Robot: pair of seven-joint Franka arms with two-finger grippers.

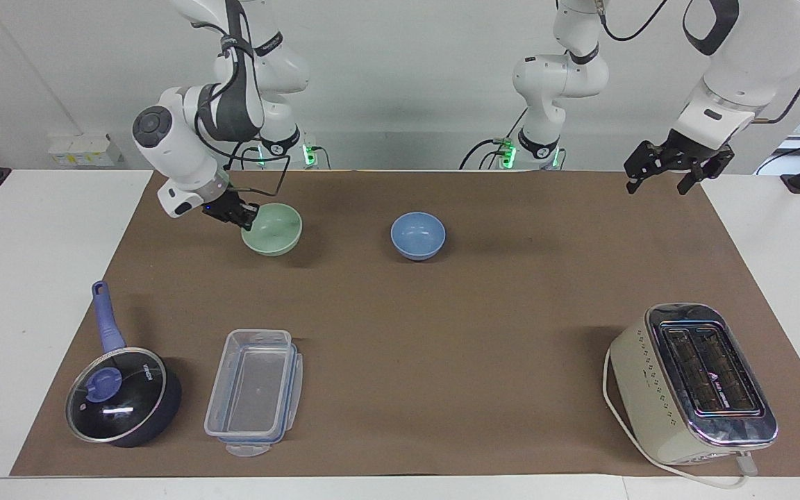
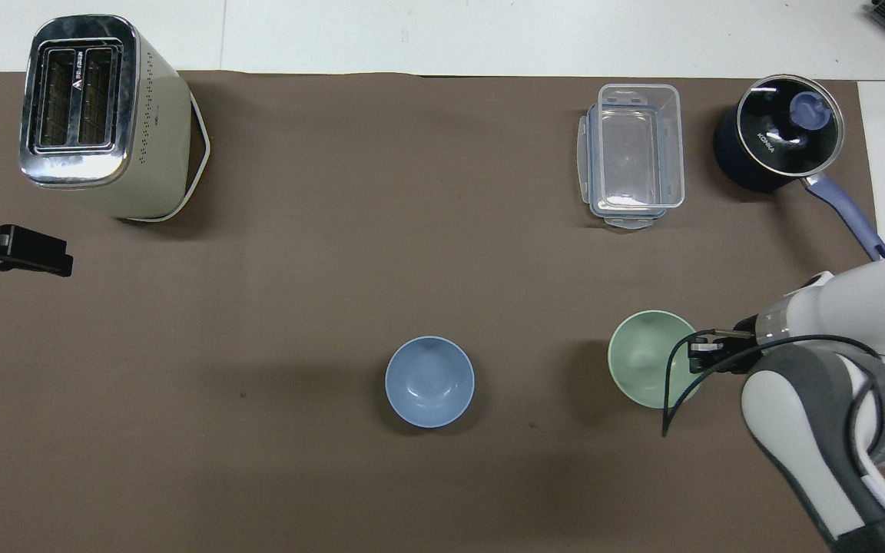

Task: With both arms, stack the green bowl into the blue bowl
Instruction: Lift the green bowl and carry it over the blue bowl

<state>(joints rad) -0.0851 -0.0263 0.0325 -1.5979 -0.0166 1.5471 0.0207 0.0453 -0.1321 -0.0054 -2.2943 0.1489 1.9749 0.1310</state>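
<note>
Holding the green bowl point(image 1: 273, 228) by its rim, the right gripper point(image 1: 246, 217) has its fingers pinched tight on the thin edge, on the side toward the right arm's end of the table. It is lifted off the brown mat point(image 1: 442, 326), its shadow lying under it. It hangs over the mat, a little way from the blue bowl point(image 1: 418, 235), which sits in the middle of the mat, close to the robots.

The green bowl looks small, light and hard, like smooth plastic. It is round with a plain dull skin and no handle, so the rim is the only good place to grab. I think a smooth rim could slip or tip in such a small pinch. Both bowls look about the same size, so one should sit snugly in the other.

The left gripper point(image 1: 672, 169) waits up in the air over the mat's corner at the left arm's end, fingers spread wide and empty.

Farther from the robots stand a shiny cream toaster point(image 1: 693, 383), a clear box point(image 1: 253, 392) and a dark pan point(image 1: 122, 396) with a glass lid
</note>
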